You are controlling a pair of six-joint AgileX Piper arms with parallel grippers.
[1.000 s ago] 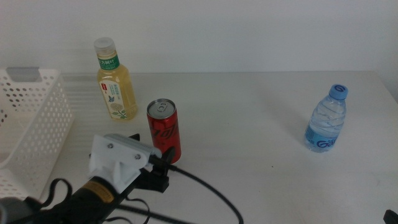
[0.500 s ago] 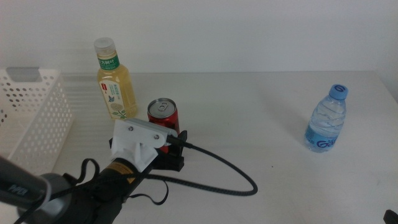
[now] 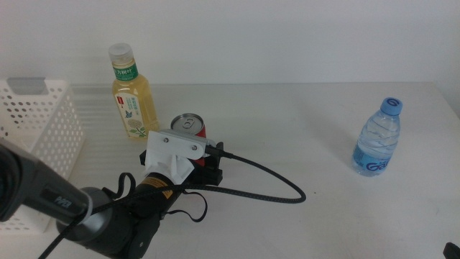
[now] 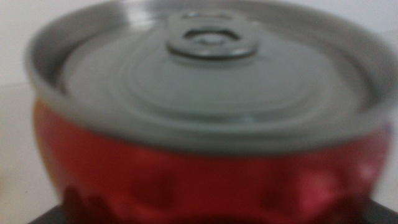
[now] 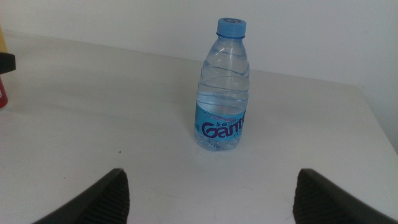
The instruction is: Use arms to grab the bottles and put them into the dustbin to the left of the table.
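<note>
Left gripper (image 3: 208, 160) low, level at red can (image 3: 190, 124) — nearly touching

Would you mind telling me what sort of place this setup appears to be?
Probably a robot test bench, not a home: a bare white table, a perforated white basket, and a cabled left pincer at a red can.

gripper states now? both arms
Left gripper: at the red can; open.
Right gripper: open, holding nothing, facing the water bottle.
</note>
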